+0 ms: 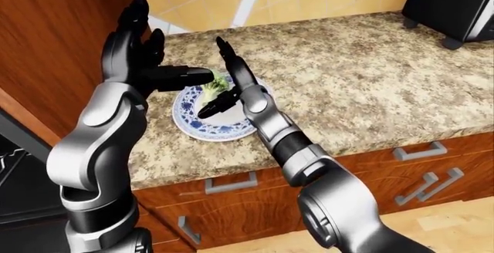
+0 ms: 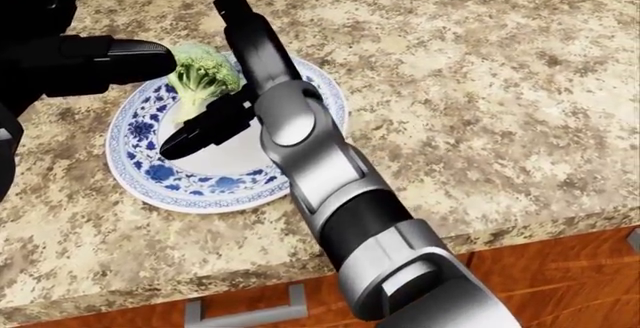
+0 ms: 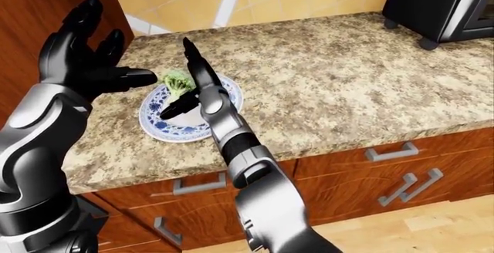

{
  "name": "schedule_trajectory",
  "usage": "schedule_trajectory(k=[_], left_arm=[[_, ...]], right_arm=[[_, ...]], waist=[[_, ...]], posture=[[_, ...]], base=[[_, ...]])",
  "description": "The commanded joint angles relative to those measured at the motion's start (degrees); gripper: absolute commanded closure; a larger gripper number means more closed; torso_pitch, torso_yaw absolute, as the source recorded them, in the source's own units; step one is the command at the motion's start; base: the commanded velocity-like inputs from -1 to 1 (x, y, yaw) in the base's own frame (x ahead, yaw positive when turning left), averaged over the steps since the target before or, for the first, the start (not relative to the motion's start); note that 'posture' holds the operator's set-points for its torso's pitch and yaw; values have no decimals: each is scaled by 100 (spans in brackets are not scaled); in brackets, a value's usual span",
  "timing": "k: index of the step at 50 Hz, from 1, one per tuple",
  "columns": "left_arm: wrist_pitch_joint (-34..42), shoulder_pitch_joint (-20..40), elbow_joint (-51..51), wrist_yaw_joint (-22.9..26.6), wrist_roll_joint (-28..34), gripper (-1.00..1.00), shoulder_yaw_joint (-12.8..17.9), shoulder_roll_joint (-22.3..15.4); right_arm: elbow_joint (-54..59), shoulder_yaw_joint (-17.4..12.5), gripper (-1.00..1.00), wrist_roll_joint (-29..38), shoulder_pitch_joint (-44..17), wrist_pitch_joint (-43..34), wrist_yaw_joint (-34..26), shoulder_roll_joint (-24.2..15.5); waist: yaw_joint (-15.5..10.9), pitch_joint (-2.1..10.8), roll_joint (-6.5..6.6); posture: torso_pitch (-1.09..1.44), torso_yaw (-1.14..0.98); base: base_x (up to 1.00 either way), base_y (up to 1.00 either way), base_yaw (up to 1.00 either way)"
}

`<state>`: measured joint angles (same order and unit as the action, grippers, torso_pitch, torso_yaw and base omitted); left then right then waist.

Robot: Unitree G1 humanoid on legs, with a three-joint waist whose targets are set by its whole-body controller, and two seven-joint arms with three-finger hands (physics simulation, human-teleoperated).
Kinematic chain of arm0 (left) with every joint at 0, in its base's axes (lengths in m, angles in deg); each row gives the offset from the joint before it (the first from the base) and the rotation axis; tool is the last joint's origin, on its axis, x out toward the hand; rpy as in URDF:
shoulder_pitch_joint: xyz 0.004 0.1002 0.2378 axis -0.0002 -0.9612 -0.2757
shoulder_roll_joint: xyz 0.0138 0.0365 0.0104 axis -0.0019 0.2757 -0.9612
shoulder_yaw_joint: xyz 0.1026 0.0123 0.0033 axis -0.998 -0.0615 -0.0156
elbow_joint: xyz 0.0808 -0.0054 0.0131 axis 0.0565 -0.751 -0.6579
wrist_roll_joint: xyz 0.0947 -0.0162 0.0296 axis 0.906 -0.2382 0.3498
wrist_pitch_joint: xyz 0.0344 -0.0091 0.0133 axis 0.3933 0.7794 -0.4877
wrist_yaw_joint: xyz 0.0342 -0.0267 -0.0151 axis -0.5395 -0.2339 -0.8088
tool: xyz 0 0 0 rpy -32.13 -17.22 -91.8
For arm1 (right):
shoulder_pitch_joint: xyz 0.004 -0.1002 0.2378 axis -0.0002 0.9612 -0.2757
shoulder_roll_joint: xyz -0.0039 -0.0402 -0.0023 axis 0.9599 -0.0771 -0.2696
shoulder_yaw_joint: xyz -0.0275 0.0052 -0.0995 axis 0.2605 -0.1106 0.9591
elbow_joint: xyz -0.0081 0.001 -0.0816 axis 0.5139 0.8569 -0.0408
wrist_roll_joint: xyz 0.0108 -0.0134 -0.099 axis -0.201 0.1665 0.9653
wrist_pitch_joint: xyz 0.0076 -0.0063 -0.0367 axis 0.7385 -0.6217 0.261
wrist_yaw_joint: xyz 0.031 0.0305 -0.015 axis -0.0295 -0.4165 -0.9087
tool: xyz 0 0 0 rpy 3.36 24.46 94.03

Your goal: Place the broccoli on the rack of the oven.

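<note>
The green broccoli (image 2: 202, 74) lies on a blue-and-white patterned plate (image 2: 150, 170) on the speckled stone counter (image 2: 480, 80). My right hand (image 2: 205, 58) is open over the plate. Its long fingers (image 2: 235, 13) stretch past the right side of the broccoli and its thumb (image 2: 205, 133) points down-left across the plate. My left hand (image 3: 88, 62) is open and raised to the left of the plate, one finger (image 2: 130, 62) pointing at the broccoli. Neither hand holds anything. The oven rack shows at the lower left of the left-eye view.
A dark appliance (image 1: 456, 4) stands on the counter at the top right of the left-eye view. A tall wooden cabinet (image 1: 54, 39) rises at the left. A dark opening (image 1: 19, 172) shows at the lower left. Drawers with metal handles (image 1: 421, 152) run below the counter.
</note>
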<state>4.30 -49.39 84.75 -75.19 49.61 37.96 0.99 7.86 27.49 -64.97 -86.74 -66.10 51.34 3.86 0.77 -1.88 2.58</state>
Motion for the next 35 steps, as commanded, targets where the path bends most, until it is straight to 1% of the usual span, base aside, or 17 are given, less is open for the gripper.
schedule_trajectory(k=[1, 5, 7, 8, 9, 13, 15, 17, 19, 21, 26, 30, 31, 35], left_arm=[[-170, 175, 159, 1, 0, -100, 71, -70], [-183, 176, 145, -4, 3, -100, 63, -70], [-170, 186, 156, -10, -4, -100, 63, -69], [-176, 178, 154, -8, -3, -100, 64, -68], [-178, 174, 154, -8, -1, -100, 63, -70], [-186, 180, 140, -1, -1, -100, 65, -74], [-204, 183, 122, 2, 5, -100, 56, -66], [-200, 181, 122, 2, 3, -100, 64, -71], [-197, 187, 124, -3, -3, -100, 66, -71], [-207, 176, 118, 1, 1, -100, 63, -71], [-209, 168, 124, 2, -11, -100, 77, -78], [-199, 171, 136, -6, -19, -100, 75, -80], [-192, 170, 145, -12, -20, -100, 72, -79], [-190, 172, 147, -11, -20, -100, 67, -80]], right_arm=[[-235, 1, -97, 23, -214, 173, 67, -10], [-223, 23, -98, 96, -203, 189, 114, -14], [-197, 20, -91, 115, -193, 207, 137, -15], [-190, 19, -80, 121, -187, 221, 145, -14], [-188, 20, -76, 131, -190, 218, 154, -14], [-140, 14, -63, 157, -199, 248, 183, -14], [-119, 21, -63, 184, -191, 266, 198, -12], [-107, 18, -57, 204, -195, 271, 216, -14], [-105, 11, -60, 206, -194, 272, 211, -11], [-108, 17, -56, 220, -190, 266, 197, -7], [-88, 23, -59, 255, -178, 284, 222, 16], [-71, 55, -58, 330, -137, 325, 276, 27], [-67, 63, -51, 356, -133, 333, 285, 30], [-20, 50, -54, 395, -121, 383, 336, 37]], waist=[[1, 167, 36], [1, 167, 36], [0, 167, 36], [-1, 168, 36], [-2, 168, 36], [-1, 168, 36], [-1, 168, 36], [-2, 168, 35], [-2, 169, 35], [-2, 168, 34], [-2, 169, 35], [-3, 170, 36], [-3, 170, 37], [-4, 171, 37]], posture=[[0, 0], [0, 0], [0, 0], [0, 0], [0, 0], [0, 0], [0, 0], [0, 0], [0, 0], [0, 0], [0, 0], [0, 0], [0, 0], [0, 0]], base=[[0, 0, 0], [0, 0, 0], [0, 0, 0], [0, 0, 0], [0, 0, 0], [0, 0, 0], [0, 0, 0], [0, 0, 0], [0, 0, 0], [0, 0, 0], [0, 0, 0], [0, 0, 0], [0, 0, 0], [0, 0, 0]])
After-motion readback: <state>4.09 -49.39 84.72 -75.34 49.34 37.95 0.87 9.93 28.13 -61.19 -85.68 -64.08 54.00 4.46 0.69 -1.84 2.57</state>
